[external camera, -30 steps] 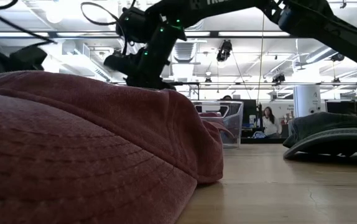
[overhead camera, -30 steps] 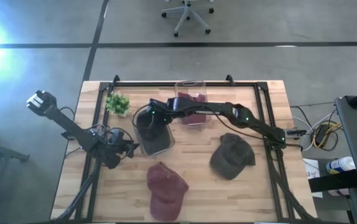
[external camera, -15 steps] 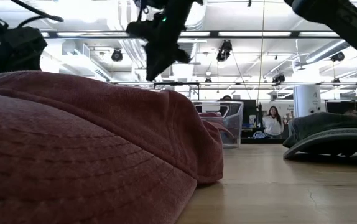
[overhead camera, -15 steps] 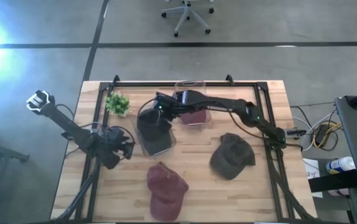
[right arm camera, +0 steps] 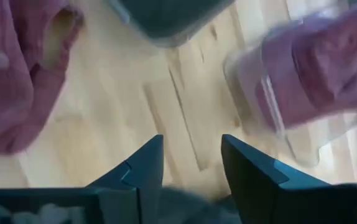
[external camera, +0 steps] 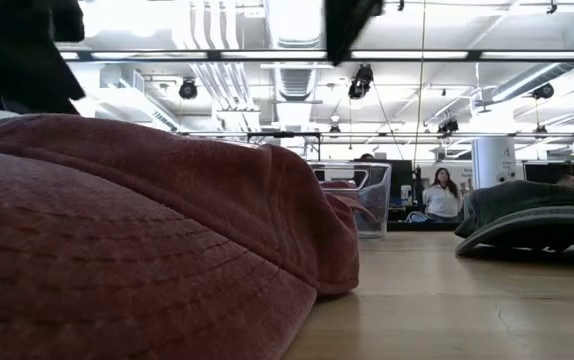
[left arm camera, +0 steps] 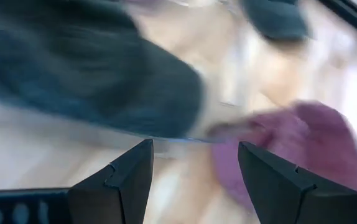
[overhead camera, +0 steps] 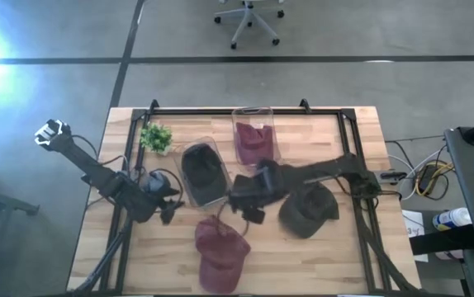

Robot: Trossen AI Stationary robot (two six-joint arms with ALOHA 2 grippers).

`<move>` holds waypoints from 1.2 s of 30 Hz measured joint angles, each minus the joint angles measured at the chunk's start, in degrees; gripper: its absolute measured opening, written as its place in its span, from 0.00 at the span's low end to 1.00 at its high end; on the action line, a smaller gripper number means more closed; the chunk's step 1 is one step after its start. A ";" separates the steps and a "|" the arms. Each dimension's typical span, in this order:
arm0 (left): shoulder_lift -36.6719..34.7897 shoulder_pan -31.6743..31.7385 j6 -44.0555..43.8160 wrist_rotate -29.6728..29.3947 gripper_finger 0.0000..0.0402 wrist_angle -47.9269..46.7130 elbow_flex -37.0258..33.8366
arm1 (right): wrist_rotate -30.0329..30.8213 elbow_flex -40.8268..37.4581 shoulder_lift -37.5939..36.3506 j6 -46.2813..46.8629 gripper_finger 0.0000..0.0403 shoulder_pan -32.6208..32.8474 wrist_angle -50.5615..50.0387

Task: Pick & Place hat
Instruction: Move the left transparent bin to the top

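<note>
A maroon hat (overhead camera: 220,252) lies flat on the table near its front edge and fills the low view's foreground (external camera: 147,250). A dark grey hat (overhead camera: 309,206) rests on the table to its right. One clear bin (overhead camera: 202,173) holds a dark hat, and a second bin (overhead camera: 253,142) holds a maroon hat. My right gripper (overhead camera: 249,202) hangs open over bare wood between the dark-hat bin and the loose dark grey hat. My left gripper (overhead camera: 164,196) is open at the dark-hat bin's left side, with nothing between its fingers (left arm camera: 122,180).
A small green plant (overhead camera: 156,136) stands at the far left of the table. Black rails (overhead camera: 245,110) run along the table's far edge and sides. Bare wood shows between the two loose hats. People sit in the room beyond (external camera: 437,195).
My right gripper has left the space over the dark-hat bin. It went first a little toward the far edge, then right and toward the near edge, and is now above bare wood beside the loose dark grey hat. The dark hat stays in its bin.
</note>
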 joint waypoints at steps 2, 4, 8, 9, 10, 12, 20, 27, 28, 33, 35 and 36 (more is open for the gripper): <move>0.12 0.05 3.00 3.02 0.57 2.04 -0.29 | 0.08 -2.93 -0.24 2.05 0.42 1.64 -0.95; 0.17 0.07 3.35 4.89 0.57 1.45 -0.58 | 0.09 -5.82 -0.24 3.99 0.43 3.32 0.12; 0.11 0.11 0.76 4.65 0.57 -2.77 -1.81 | -0.10 -11.33 -1.69 8.81 0.44 6.06 0.03; 0.27 0.27 -0.95 3.75 0.57 -4.70 -2.37 | -0.11 -12.33 -1.78 9.27 0.44 6.45 0.71; 0.37 0.61 -3.20 2.90 0.57 -6.90 -2.86 | -0.16 -13.36 -1.75 9.58 0.44 6.57 2.69; 0.30 1.59 -7.73 0.82 0.57 -10.80 -4.29 | -1.33 -15.19 -1.49 10.53 0.44 6.43 8.79; 0.24 11.39 -4.34 -5.86 0.57 -6.65 -9.49 | -3.11 -18.10 -1.53 15.09 0.44 4.10 22.38; 0.22 26.21 9.58 -6.04 0.57 1.52 -11.18 | -2.98 -19.15 -1.53 15.77 0.44 2.19 25.60; 0.20 28.27 11.65 -6.09 0.57 2.85 -11.18 | -2.98 -19.15 -1.53 15.77 0.44 2.02 26.40; 0.26 37.02 21.09 -6.11 0.57 11.65 -11.21 | -2.35 -19.15 -1.53 15.74 0.44 1.07 30.63; 0.26 39.62 24.02 -6.10 0.57 14.93 -11.21 | -1.47 -19.19 -1.53 15.72 0.44 0.78 32.01; 0.26 40.61 25.14 -6.12 0.57 16.54 -11.21 | -1.45 -19.19 -1.53 15.72 0.44 0.56 32.46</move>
